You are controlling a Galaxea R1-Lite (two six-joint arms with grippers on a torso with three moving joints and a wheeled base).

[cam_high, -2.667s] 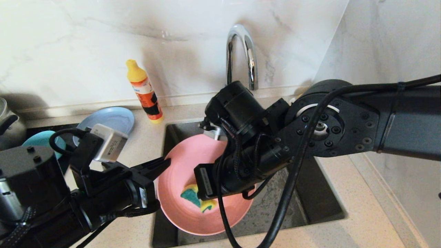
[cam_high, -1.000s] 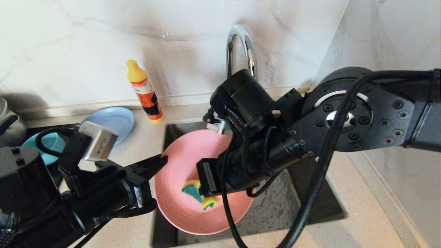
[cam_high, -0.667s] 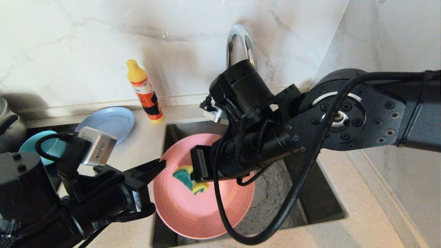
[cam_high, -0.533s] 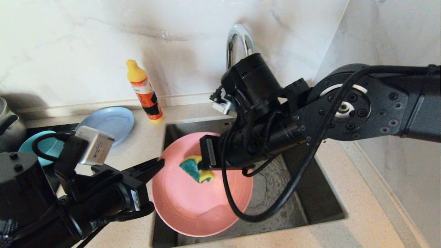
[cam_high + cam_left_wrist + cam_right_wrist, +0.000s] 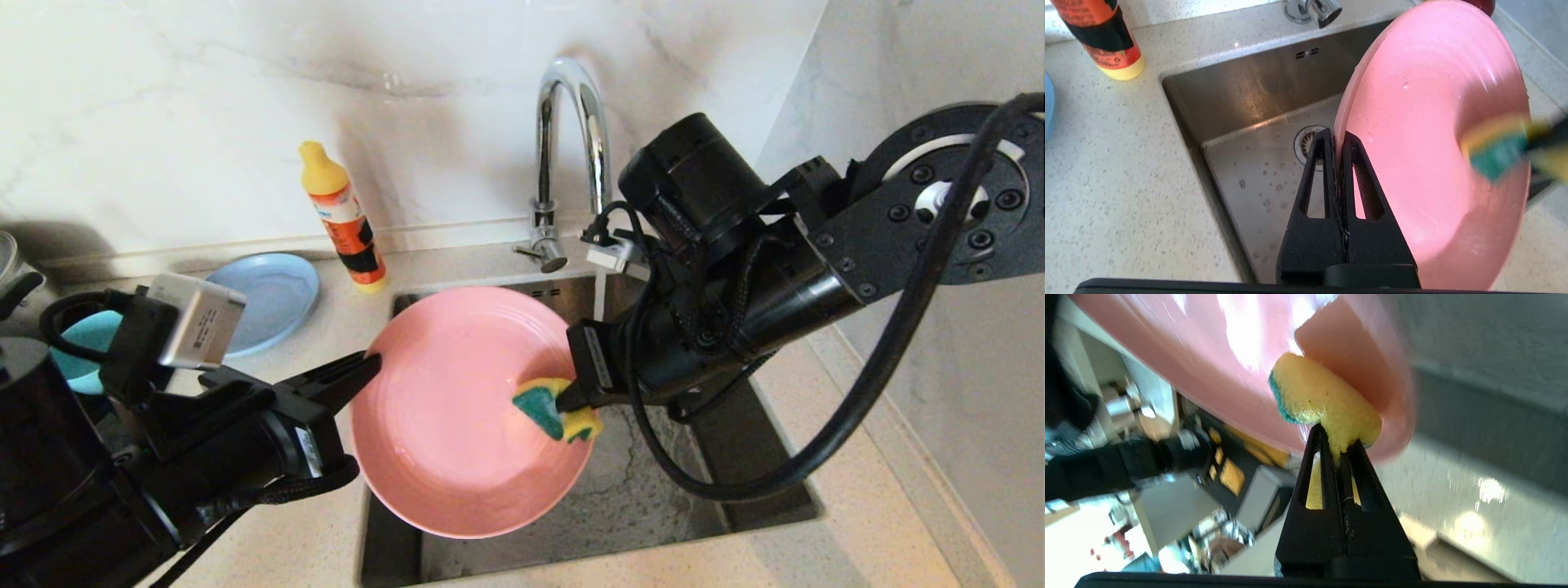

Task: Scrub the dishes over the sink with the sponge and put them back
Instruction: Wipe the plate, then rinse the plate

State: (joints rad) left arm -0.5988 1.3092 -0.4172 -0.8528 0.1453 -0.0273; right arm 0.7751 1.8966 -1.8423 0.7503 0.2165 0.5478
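A large salmon-pink plate (image 5: 457, 408) (image 5: 1437, 134) (image 5: 1216, 355) hangs tilted over the sink (image 5: 735, 482) (image 5: 1241, 122). My left gripper (image 5: 369, 366) (image 5: 1336, 136) is shut on the plate's left rim. The yellow sponge (image 5: 555, 408) (image 5: 1323, 400) (image 5: 1498, 151) with its green side is pinched in my right gripper (image 5: 567, 402) (image 5: 1337, 441), which is shut on it. The sponge sits at the plate's right edge. A grey-blue plate (image 5: 265, 298) and a teal bowl (image 5: 77, 351) lie on the counter at the left.
An orange detergent bottle (image 5: 341, 216) (image 5: 1100, 36) with a yellow cap stands behind the sink's left corner. The chrome gooseneck faucet (image 5: 563, 155) (image 5: 1314, 8) rises at the back of the basin. A marble wall closes in on the right.
My right gripper has swept the sponge from the plate's lower middle up and then out to its right edge. The right arm has swung right, uncovering the faucet. The plate stayed in my left gripper.
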